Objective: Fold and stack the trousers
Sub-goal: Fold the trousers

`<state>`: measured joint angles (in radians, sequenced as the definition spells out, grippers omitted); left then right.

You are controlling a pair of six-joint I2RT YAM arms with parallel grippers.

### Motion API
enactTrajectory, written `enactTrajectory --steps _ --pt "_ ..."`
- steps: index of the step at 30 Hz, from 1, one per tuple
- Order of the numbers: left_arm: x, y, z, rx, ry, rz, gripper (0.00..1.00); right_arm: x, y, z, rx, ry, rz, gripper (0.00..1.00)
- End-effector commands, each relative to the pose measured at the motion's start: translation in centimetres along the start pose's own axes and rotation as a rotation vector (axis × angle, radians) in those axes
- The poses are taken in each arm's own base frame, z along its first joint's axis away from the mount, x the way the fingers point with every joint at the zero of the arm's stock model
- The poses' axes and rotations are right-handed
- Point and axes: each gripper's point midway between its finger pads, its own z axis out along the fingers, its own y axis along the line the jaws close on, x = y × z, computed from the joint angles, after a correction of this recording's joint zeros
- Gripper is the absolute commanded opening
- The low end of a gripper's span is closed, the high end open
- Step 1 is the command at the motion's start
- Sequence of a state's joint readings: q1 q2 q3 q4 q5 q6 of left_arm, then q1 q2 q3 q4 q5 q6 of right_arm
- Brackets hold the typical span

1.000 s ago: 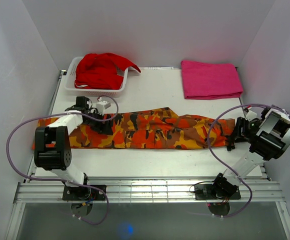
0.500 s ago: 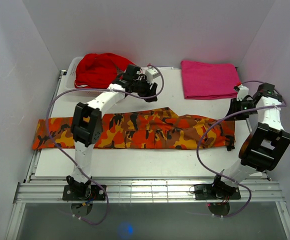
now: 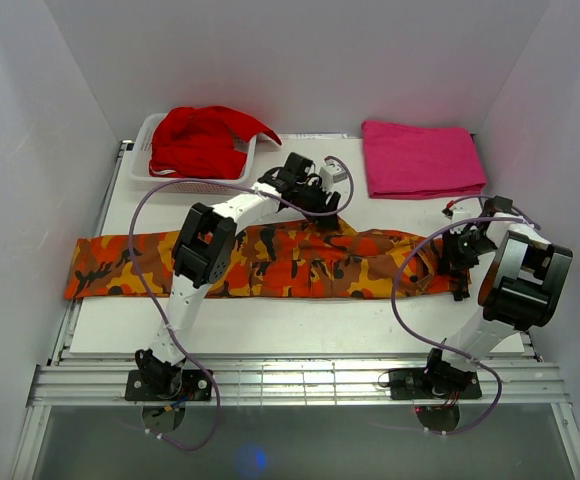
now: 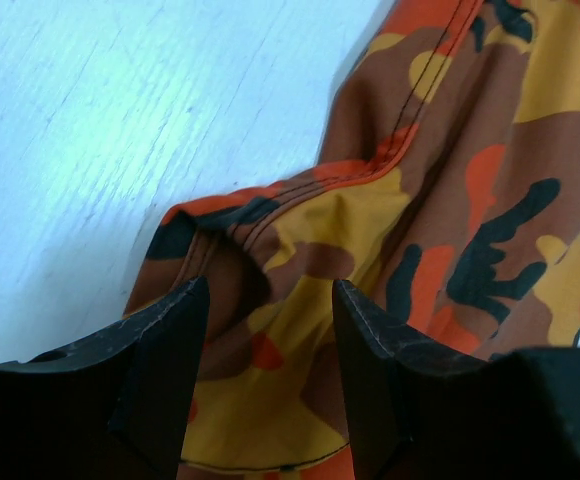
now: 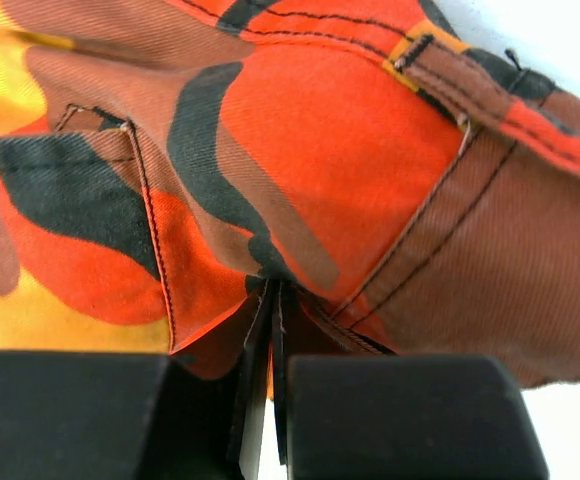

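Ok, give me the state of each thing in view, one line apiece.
trousers: stretched out full length, not stacked.
left gripper: open, astride the trousers' far edge.
right gripper: shut on the trousers' waistband end.
red garment: heaped in the basket.
pink cloth: folded flat, far right.

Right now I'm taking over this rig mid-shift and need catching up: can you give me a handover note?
Left gripper: open, fingers straddling the seamed corner on the far edge of the trousers, not yet closed.
Right gripper: shut on the waistband end.
Trousers: stretched full length across the table, waist toward the right arm.
Done: one grip taken; no crosswise fold visible.
Left: close the left grip, fold, then stack.
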<state>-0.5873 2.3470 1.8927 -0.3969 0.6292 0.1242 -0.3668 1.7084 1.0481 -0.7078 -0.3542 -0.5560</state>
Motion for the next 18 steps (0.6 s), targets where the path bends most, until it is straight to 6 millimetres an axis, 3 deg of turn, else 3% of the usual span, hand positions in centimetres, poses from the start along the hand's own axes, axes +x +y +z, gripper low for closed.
enactTrajectory --steps 1,3,6,10,11,13,14,15,17,18 --pt "-3.2 -2.0 -1.2 0.059 -0.095 0.025 0.63 -1.2 -1.8 0.8 0.075 -0.049 -0.022 0.08" --pt "-3.0 -2.4 -0.6 0.069 -0.094 0.026 0.63 -1.0 -1.8 1.1 0.073 -0.048 -0.019 0.08" --pt "-3.2 -2.4 0.1 0.065 -0.1 0.024 0.55 -0.9 -1.9 1.3 0.079 -0.05 -0.017 0.08" --pt "-3.4 -0.3 0.9 -0.035 -0.118 0.008 0.25 -0.3 -2.4 1.5 0.108 -0.037 -0.026 0.08" --pt "-3.7 0.2 0.8 -0.058 -0.13 0.007 0.11 0.1 -2.5 1.5 0.12 -0.028 -0.032 0.08" --pt "-4.1 1.1 0.5 -0.116 -0.152 0.008 0.01 0.3 -2.7 1.6 0.134 -0.021 -0.037 0.08" --pt "-5.2 2.1 -0.5 -0.178 -0.185 0.015 0.0 0.4 -2.8 1.5 0.142 -0.019 -0.039 0.08" --pt "-4.4 2.8 -0.8 -0.206 -0.187 -0.012 0.0 0.7 -2.9 1.6 0.148 -0.011 -0.042 0.08" --pt "-6.4 4.4 -3.0 -0.272 -0.277 -0.038 0.0 0.9 -3.0 1.4 0.16 -0.008 -0.047 0.08" --pt "-6.2 5.0 -3.4 -0.287 -0.288 -0.053 0.0 1.0 -3.1 1.4 0.168 -0.004 -0.057 0.08"
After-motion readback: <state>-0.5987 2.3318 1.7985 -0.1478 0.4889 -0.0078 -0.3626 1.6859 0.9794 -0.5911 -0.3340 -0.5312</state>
